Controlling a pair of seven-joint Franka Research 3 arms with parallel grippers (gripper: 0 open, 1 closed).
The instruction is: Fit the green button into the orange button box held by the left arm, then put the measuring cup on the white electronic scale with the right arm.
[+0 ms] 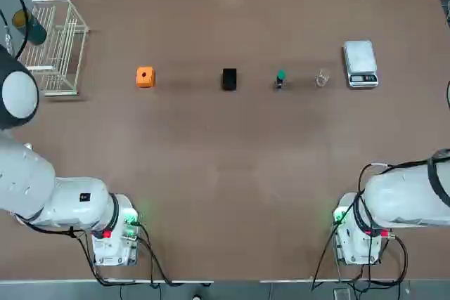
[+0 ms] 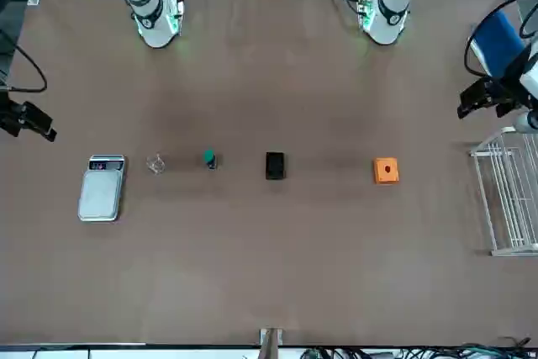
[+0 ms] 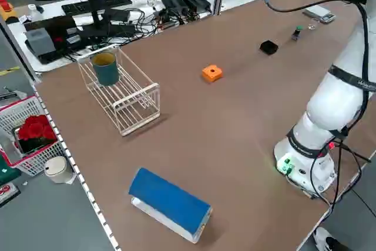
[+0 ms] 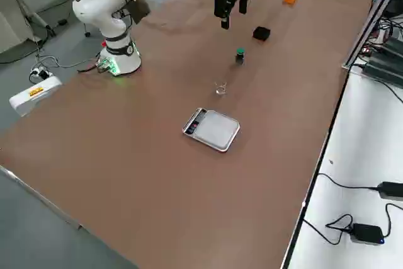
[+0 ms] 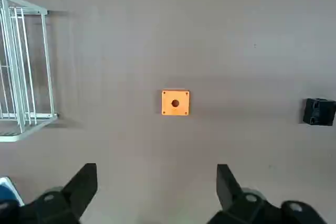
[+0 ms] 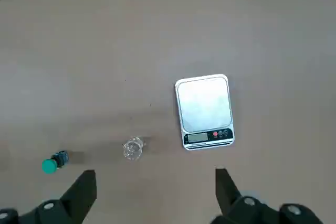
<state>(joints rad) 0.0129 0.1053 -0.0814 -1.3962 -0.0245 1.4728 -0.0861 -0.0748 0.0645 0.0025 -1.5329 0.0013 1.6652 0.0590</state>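
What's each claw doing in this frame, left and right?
Left claw: open, empty, above the table by the orange button box.
Right claw: open, empty, above the table by the measuring cup.

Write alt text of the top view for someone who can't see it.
A brown table holds a row of small things between two white robot arms at its near corners: from left, an orange button box, a black block, a green button, a clear cup and a white scale. A white wire rack stands far left.

Both grippers [image 5: 157, 179] [image 6: 156, 184] wide open, raised
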